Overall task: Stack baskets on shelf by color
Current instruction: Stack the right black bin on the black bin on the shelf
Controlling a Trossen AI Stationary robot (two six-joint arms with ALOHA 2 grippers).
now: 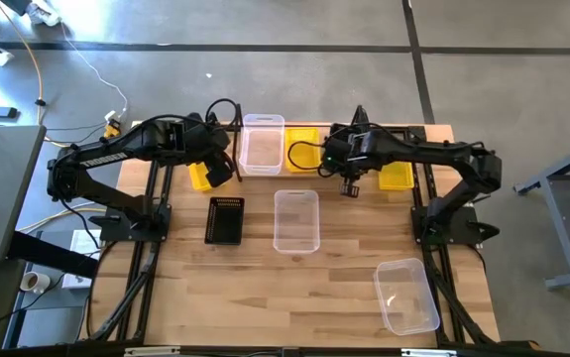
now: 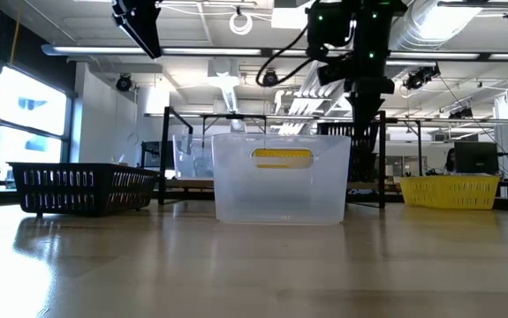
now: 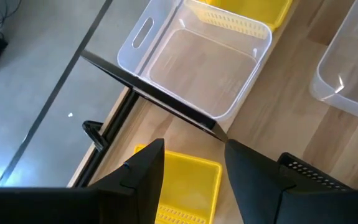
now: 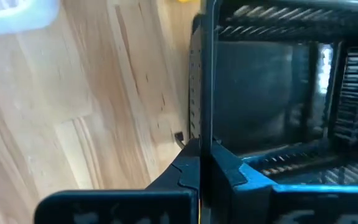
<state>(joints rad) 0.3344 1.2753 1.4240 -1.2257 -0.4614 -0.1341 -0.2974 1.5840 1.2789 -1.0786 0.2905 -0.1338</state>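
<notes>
Left gripper (image 3: 191, 180) fingers apart above a yellow basket (image 3: 185, 190) beside the shelf (image 1: 265, 127), right gripper (image 4: 200, 168) fingers together at a black basket (image 4: 278, 93) on the shelf, clear basket (image 1: 262, 144) on shelf, 2 clear baskets (image 1: 296, 220) on the table (image 1: 265, 297)

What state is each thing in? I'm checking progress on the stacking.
Left gripper: open, above a yellow basket.
Right gripper: shut on held black basket, at its rim.
Far clear basket: upright, empty.
Other black basket: upright on table.
Near clear baskets: on table, unstacked.
</notes>
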